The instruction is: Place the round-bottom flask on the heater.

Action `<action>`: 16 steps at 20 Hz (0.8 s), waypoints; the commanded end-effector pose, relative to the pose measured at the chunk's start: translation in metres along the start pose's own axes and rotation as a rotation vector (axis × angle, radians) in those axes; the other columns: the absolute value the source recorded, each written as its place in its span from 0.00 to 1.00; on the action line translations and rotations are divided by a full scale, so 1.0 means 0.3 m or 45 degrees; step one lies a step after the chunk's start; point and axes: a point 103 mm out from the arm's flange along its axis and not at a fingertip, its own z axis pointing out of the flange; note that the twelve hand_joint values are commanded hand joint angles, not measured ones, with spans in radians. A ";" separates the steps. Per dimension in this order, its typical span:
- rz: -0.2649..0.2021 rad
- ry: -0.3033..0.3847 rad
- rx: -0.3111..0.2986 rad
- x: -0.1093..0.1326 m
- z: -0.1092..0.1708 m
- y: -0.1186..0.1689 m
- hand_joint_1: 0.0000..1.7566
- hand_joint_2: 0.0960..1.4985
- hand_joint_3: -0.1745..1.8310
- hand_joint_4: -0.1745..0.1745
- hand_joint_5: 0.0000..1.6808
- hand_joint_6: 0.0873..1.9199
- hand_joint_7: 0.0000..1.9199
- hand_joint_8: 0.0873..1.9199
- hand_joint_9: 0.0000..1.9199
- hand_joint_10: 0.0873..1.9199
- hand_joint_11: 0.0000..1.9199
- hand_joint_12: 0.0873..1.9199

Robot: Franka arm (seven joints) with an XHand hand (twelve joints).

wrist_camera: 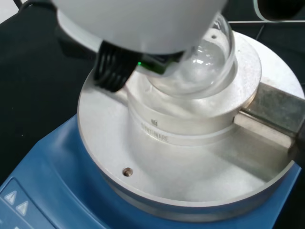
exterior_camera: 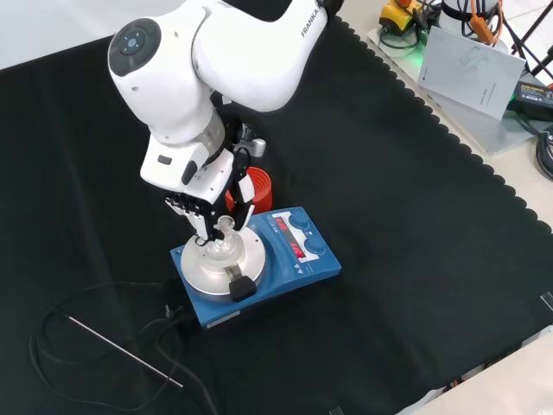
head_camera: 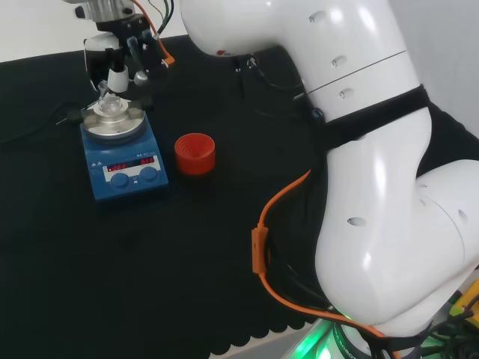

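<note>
One round-bottom flask [wrist_camera: 202, 62] sits in the metal well on top of the blue heater [exterior_camera: 259, 268], directly under my hand [exterior_camera: 203, 203]. From the front view I see the hand's fingers curled down around the flask's neck, pinching it, with the bulb resting in the silver block. In the head view the heater stands at the left of the bench [head_camera: 112, 284], and a red ribbed stand [head_camera: 195, 153] sits just beside it to the right.
</note>
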 end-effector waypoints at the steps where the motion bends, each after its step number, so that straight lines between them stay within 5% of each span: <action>1: -0.008 -0.003 0.004 0.000 0.006 0.000 0.76 0.27 0.56 0.00 0.74 0.32 0.77 0.29 0.87 0.16 0.83 0.48; 14: 0.008 0.012 0.032 -0.033 0.005 0.000 0.69 0.30 0.54 0.00 0.77 0.35 0.79 0.30 0.85 0.20 0.80 0.51; 16: 0.011 0.012 0.033 -0.035 0.004 0.000 0.68 0.31 0.53 0.09 0.76 0.36 0.76 0.33 0.82 0.25 0.78 0.53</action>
